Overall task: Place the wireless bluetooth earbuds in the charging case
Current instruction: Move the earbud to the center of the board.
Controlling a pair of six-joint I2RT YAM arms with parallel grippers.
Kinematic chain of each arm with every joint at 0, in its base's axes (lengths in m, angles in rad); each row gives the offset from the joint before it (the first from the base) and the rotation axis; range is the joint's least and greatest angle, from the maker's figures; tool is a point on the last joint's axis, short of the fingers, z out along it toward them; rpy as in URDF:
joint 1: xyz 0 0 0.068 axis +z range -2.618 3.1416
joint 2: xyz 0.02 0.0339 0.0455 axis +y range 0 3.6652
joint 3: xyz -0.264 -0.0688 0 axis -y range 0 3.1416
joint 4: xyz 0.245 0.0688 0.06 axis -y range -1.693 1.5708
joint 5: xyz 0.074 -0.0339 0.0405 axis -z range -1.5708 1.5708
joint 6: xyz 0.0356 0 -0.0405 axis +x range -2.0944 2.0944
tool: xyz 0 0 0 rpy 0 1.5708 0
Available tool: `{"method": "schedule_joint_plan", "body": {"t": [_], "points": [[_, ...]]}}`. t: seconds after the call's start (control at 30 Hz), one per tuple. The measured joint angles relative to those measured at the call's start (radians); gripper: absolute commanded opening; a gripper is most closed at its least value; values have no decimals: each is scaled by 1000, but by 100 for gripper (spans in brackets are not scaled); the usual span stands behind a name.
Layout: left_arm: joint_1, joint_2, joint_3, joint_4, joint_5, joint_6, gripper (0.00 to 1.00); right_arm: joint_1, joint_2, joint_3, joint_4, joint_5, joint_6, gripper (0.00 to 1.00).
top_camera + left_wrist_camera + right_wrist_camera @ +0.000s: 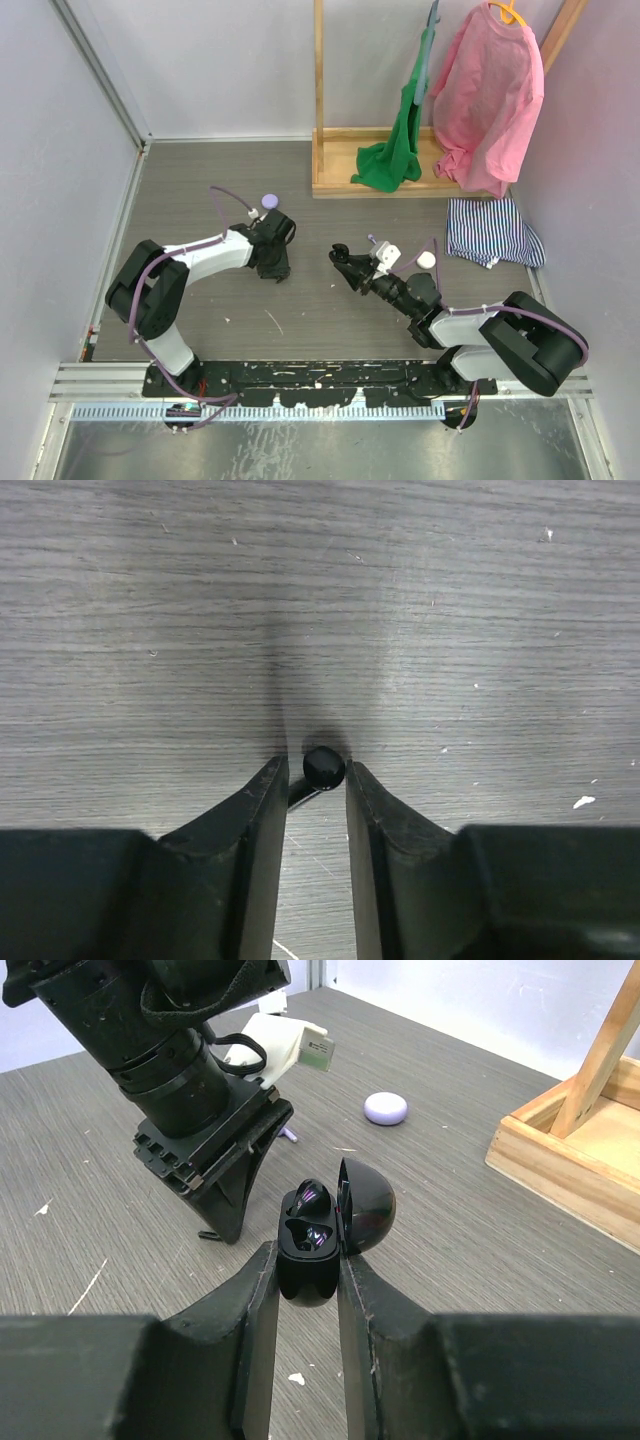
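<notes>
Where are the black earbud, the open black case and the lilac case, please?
black earbud (323, 767): left wrist view, its round head.
black case (305, 1275): right wrist view, its lower shell.
lilac case (385, 1108): right wrist view, its top.

Black earbud (323, 767); black case (310, 1245); lilac puck (385, 1109).

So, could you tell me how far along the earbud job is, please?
Done: the black charging case is open, clamped in the right jaws, one earbud apparently seated. In hand: the left jaws straddle a black earbud on the table. Left: lift it into the empty slot.
</notes>
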Motion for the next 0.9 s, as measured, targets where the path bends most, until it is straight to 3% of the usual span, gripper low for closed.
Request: {"method": "schedule_joint_plan", "body": {"t": [0.1, 0.23, 0.9], "points": [[0, 0, 9, -14, -5, 10, 44, 0, 0, 2, -3, -3, 0, 6], [0, 0, 46, -76, -11, 67, 49, 0, 0, 3, -3, -11, 0, 6], [-5, 111, 256, -245, 77, 608, 52, 0, 5, 15, -22, -32, 0, 6]]}}
